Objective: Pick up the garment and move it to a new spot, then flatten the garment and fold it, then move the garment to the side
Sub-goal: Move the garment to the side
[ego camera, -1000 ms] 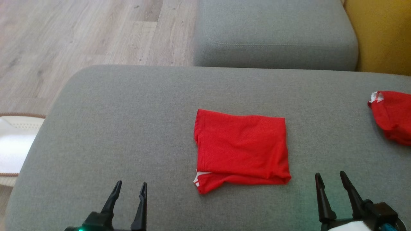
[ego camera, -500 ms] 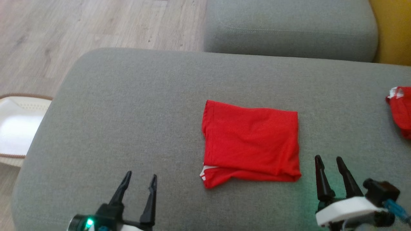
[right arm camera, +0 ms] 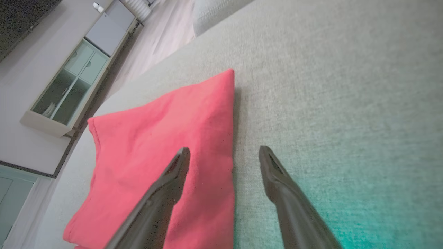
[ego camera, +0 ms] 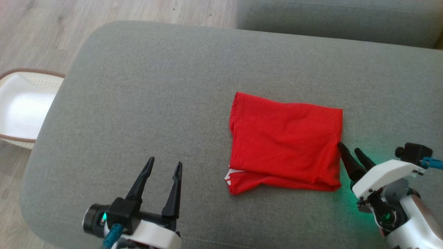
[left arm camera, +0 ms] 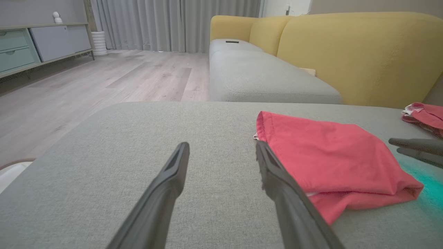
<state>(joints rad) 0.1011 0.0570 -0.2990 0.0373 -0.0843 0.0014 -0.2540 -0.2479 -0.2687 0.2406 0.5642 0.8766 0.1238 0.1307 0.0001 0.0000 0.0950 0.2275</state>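
The garment [ego camera: 285, 141] is a red cloth folded into a rectangle, lying flat on the grey cushion [ego camera: 145, 86]. A white trim peeks out at its near left corner. My right gripper [ego camera: 348, 146] is open at the garment's right edge. In the right wrist view the right gripper [right arm camera: 225, 149] has one finger over the red garment [right arm camera: 155, 138] and the other over bare cushion. My left gripper [ego camera: 165, 160] is open over bare cushion, left of the garment and apart from it. The left wrist view shows the left gripper [left arm camera: 222, 144] open beside the garment [left arm camera: 332, 155].
A white basket [ego camera: 20, 107] stands on the wooden floor at the left. A second grey cushion [ego camera: 339, 17] lies beyond. Another red cloth [left arm camera: 424, 114] sits at the far right, in front of the yellow sofa back [left arm camera: 346, 52]. A cabinet [right arm camera: 69, 90] stands across the room.
The head camera has tilted down, shifting the whole picture. Both grippers have come forward; the right one has swung in to the garment's right edge. Both stay open.
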